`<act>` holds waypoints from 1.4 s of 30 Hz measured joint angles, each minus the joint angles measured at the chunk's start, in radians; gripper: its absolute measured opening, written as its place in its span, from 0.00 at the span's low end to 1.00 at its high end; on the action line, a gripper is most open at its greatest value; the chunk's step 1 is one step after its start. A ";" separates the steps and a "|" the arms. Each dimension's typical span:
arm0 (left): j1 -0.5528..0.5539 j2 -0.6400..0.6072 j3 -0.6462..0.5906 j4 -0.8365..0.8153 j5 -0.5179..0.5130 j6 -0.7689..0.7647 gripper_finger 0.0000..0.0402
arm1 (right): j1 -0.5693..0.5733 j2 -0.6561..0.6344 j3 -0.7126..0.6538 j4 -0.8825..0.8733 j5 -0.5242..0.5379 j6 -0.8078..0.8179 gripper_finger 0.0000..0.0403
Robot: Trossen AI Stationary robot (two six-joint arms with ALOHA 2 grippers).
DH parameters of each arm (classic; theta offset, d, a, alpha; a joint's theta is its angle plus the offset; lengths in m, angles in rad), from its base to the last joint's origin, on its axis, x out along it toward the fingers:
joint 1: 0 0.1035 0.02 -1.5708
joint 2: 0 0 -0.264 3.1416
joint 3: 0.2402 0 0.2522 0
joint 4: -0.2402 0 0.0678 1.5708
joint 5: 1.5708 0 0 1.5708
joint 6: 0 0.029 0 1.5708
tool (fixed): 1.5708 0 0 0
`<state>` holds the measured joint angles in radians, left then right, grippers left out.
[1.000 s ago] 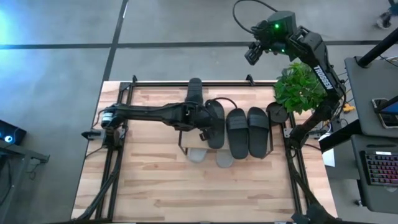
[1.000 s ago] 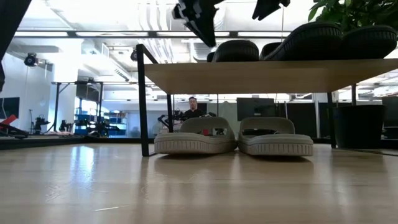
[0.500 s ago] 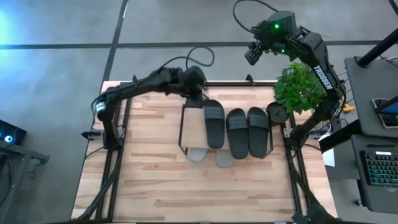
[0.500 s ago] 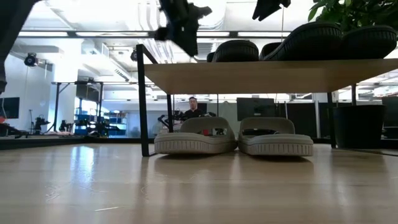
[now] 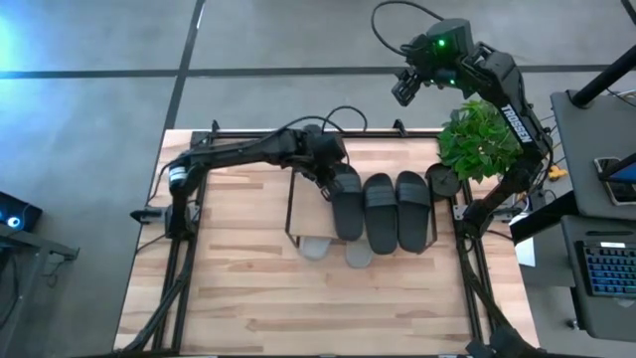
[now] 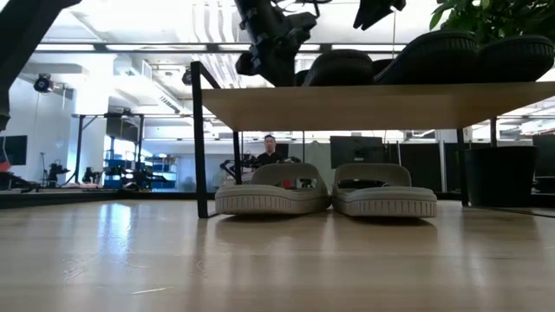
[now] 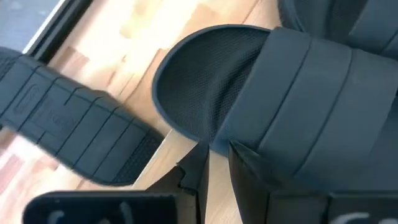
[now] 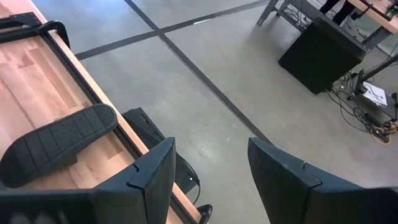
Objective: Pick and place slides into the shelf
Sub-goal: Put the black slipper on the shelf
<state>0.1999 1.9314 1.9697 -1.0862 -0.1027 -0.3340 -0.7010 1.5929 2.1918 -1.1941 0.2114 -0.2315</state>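
Observation:
Three dark slides lie side by side on the shelf's wooden top board (image 5: 298, 204): the leftmost (image 5: 346, 209), the middle (image 5: 380, 211) and the right one (image 5: 413, 209). Two light grey slides (image 6: 272, 192) (image 6: 385, 194) stand on the table under the board. Another dark slide (image 7: 68, 130) (image 8: 56, 146) lies sole up on the table by the far edge. My left gripper (image 5: 331, 181) (image 7: 214, 171) slants down at the leftmost slide's left side, fingers almost together with bare wood between them. My right gripper (image 5: 402, 88) (image 8: 211, 168) hangs open, high beyond the far right corner. My left gripper lies with the outer side of one finger (image 7: 245, 163) against the leftmost slide's left edge, just below the strap (image 7: 273, 155) and near its far end. The fingers slant down from the table's left and far side. The slide rests flat on the top board.
A green plant (image 5: 479, 139) in a black pot (image 5: 442, 179) stands just right of the shelf. Black frame rails run along the table's far edge (image 5: 258, 132) and its sides. Bare wood stretches from the shelf to the near edge (image 5: 318, 308).
My left gripper drew back from the shelf top toward the table's far edge, over the sole-up slide, then came back down against the leftmost slide. That slide has shifted a little toward the right, closer to the middle slide.

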 joint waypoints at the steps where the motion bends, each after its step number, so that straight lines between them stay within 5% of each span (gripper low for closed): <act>1: -0.006 0.005 0.000 0.007 0.004 0.000 0.12 | 0.000 0.000 0.000 0.001 0.000 -0.003 0.48; 11: -0.024 -0.010 0.000 0.011 -0.057 0.023 0.12 | 0.000 0.000 0.000 0.001 0.000 -0.004 0.48; 18: 0.014 -0.124 0.000 -0.083 -0.345 0.028 0.12 | 0.000 0.000 0.000 0.001 0.000 0.010 0.48; 21: 0.090 -0.165 0.000 -0.075 -0.361 0.029 0.12 | 0.000 0.000 0.000 0.001 0.000 0.014 0.48; 23: 0.184 -0.173 0.000 -0.069 -0.286 0.034 0.12 | 0.000 0.000 0.000 0.001 0.000 0.014 0.48; 29: 0.502 -0.165 -0.114 0.079 0.186 0.078 0.13 | 0.000 0.000 0.000 0.001 0.000 0.019 0.48; 35: 0.669 -0.165 -0.361 0.099 0.416 0.114 0.26 | 0.000 0.002 0.000 0.005 0.000 0.049 0.48; 42: 0.694 -0.164 -0.590 0.467 0.566 0.091 0.52 | 0.000 0.029 0.000 0.026 0.000 0.111 0.48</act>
<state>0.8941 1.7672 1.3801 -0.6194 0.4635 -0.2431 -0.7013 1.6218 2.1918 -1.1684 0.2114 -0.1204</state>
